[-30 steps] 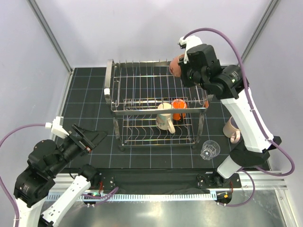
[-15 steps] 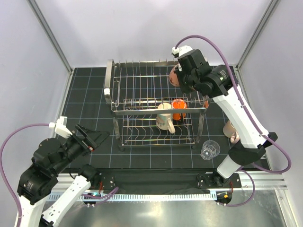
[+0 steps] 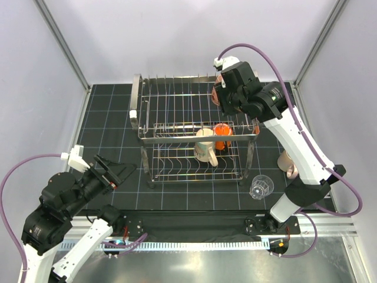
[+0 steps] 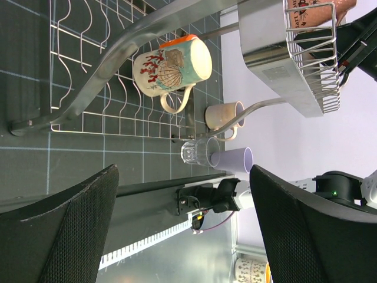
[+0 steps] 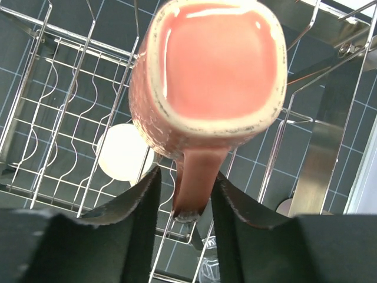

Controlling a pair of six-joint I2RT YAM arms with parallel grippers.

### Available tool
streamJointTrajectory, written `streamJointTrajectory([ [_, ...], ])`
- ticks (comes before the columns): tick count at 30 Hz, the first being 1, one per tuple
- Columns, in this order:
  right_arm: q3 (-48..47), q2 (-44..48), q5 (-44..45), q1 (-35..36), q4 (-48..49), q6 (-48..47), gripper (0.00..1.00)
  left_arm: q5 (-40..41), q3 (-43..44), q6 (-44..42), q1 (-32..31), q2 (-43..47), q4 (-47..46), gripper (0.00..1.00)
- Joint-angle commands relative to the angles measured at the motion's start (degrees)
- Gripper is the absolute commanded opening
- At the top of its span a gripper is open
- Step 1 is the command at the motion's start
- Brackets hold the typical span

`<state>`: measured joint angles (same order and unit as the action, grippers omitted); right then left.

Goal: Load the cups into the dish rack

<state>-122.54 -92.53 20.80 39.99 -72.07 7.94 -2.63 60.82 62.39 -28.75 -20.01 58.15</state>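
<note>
My right gripper (image 3: 220, 99) is opening around the handle of the salmon-pink mug (image 5: 212, 71), which is bottom-up over the right end of the dish rack's (image 3: 177, 112) top tier. In the right wrist view the handle sits between my fingertips (image 5: 187, 177). The cream mug (image 3: 205, 145) and the small orange cup (image 3: 222, 135) lie in the lower tier. The beige-pink mug (image 3: 288, 162) and the clear glass tumbler (image 3: 261, 187) stand on the mat to the right. The lavender tumbler (image 4: 238, 160) shows only in the left wrist view. My left gripper (image 3: 121, 171) is open and empty.
The rack stands on a black gridded mat (image 3: 112, 124). Purple walls and metal corner posts close in the back and sides. A metal rail (image 3: 194, 227) runs along the near edge. The rack's looped end frame (image 4: 100, 71) is in front of my left gripper.
My right gripper has carried the salmon-pink mug slightly down, over the rack's top tier. My left arm has shifted slightly.
</note>
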Motion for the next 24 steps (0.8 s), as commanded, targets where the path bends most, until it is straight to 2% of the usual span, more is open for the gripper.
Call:
streamJointTrajectory([
  [1,-0.2,1.7,0.0,-0.1,1.4,0.0,0.43,0.0,0.5,-1.4,-0.1,0.0,0.2,0.89],
  [4,-0.1,2.5,-0.4,-0.2,1.9,0.0,0.49,0.3,0.5,-1.6,-0.1,0.0,0.5,0.89],
  [10,-0.8,6.3,-2.6,-0.1,1.8,0.7,0.55,0.4,-0.1,-2.0,-0.1,0.4,1.3,0.89],
  [18,2.5,16.5,-4.3,-0.1,3.9,1.6,0.57,4.2,4.0,-4.9,-0.1,-0.2,4.9,0.91],
  [22,8.3,24.4,1.1,0.0,7.1,3.4,0.57,4.6,2.6,-4.1,-0.1,1.6,5.0,0.91],
  [24,12.1,29.3,7.0,0.0,7.9,4.8,0.57,4.6,1.9,-3.5,-0.1,2.2,4.9,0.91],
])
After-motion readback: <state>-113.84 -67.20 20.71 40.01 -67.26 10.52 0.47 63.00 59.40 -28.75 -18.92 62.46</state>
